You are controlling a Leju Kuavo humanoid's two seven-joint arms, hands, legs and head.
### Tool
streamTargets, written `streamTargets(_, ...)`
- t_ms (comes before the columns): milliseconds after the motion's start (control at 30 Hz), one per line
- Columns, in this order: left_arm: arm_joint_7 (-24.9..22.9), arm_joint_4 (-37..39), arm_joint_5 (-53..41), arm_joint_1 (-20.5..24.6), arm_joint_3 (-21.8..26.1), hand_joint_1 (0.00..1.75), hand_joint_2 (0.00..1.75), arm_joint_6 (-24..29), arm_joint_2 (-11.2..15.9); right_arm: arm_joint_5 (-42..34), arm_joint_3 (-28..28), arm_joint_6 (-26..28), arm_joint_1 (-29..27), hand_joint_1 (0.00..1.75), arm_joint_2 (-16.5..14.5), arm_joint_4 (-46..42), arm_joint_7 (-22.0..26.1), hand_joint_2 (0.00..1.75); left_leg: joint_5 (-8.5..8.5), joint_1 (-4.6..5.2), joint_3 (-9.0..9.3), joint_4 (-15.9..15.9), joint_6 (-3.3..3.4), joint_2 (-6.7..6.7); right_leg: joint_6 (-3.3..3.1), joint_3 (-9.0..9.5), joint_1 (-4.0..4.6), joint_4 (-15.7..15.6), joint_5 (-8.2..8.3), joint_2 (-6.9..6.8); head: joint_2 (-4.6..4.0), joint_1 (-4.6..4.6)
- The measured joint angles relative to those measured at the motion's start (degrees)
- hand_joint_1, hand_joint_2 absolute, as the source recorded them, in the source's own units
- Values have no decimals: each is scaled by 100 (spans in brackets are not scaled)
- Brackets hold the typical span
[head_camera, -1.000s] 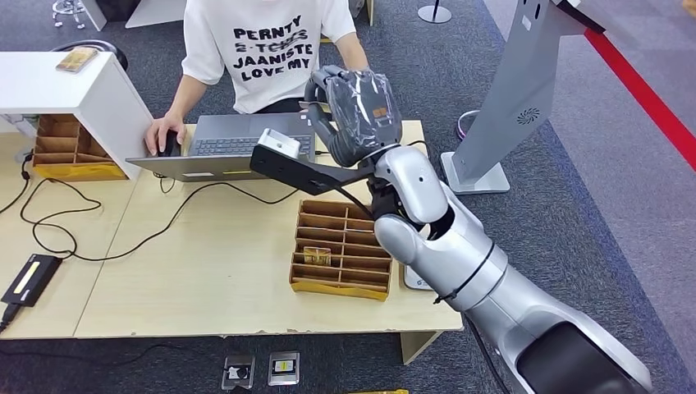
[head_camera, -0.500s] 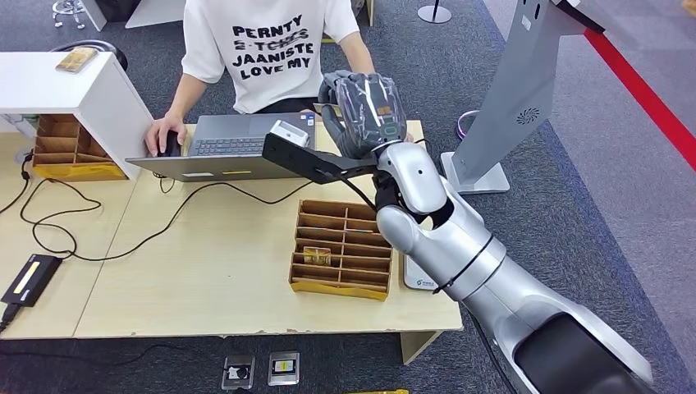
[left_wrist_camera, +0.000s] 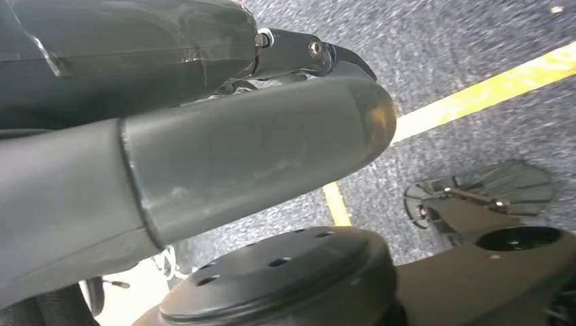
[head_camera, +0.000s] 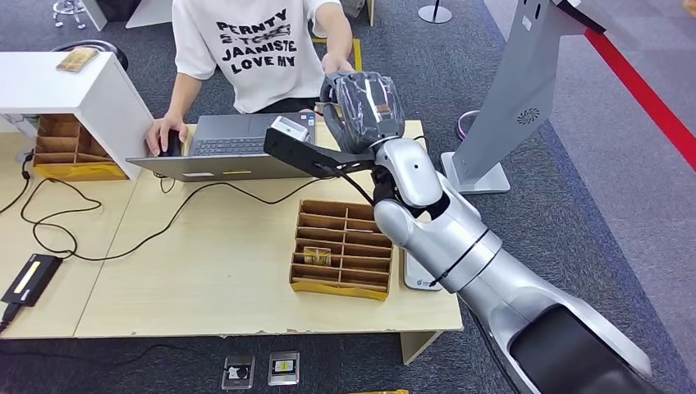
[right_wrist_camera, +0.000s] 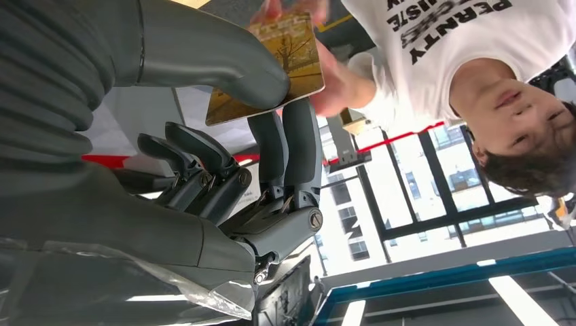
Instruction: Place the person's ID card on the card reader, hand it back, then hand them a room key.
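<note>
Right hand (right_wrist_camera: 224, 136) pinches the yellow printed rectangular plastic card (right_wrist_camera: 272, 64) between thumb and fingers; the person's hand (right_wrist_camera: 333, 81) touches its far edge. Early release risks dropping it; left hand is open and empty

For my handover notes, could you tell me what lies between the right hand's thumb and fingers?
In the right wrist view, a yellow card sits pinched between the right hand's thumb and fingers; a person's hand touches its far end.
</note>
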State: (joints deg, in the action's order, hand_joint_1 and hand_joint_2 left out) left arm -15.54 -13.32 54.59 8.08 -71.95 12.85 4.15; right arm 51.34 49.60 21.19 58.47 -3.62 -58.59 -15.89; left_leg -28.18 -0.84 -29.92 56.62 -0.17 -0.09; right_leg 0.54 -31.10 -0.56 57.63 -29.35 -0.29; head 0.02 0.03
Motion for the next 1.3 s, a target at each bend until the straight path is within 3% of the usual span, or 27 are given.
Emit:
streamTargets(433,-70,1,90,-23,0,0,0,22,0,-24,44,25,56,175,-133,208,3,175,1,0,0,0,-1,0,-2,0,0,0,2,0,0,0)
streamTargets(533,-70,1,104,-26,0,0,0,34,0,-21,45,40,58,115,-161,266,14,175,1,0,0,0,-1,0,-2,0,0,0,2,1,0,-1)
streamTargets(567,-70,1,105,-26,0,0,0,38,0,-20,46,45,59,73,-168,283,16,175,1,0,0,0,-1,0,-2,0,0,0,2,1,0,-1)
streamTargets(667,-70,1,108,-27,0,0,0,46,0,-11,49,50,60,2,-178,327,21,175,1,0,0,0,0,0,-2,0,0,0,2,0,0,1)
streamTargets(1100,-67,1,172,-30,0,0,0,59,0,23,133,102,69,0,-216,429,-7,175,2,0,1,0,-1,0,-3,0,0,0,3,1,0,-1)
streamTargets(1300,-66,1,267,-33,0,0,0,100,0,-206,129,506,-5,0,-209,356,13,175,2,0,2,0,-1,0,-3,0,0,0,3,2,0,-1)
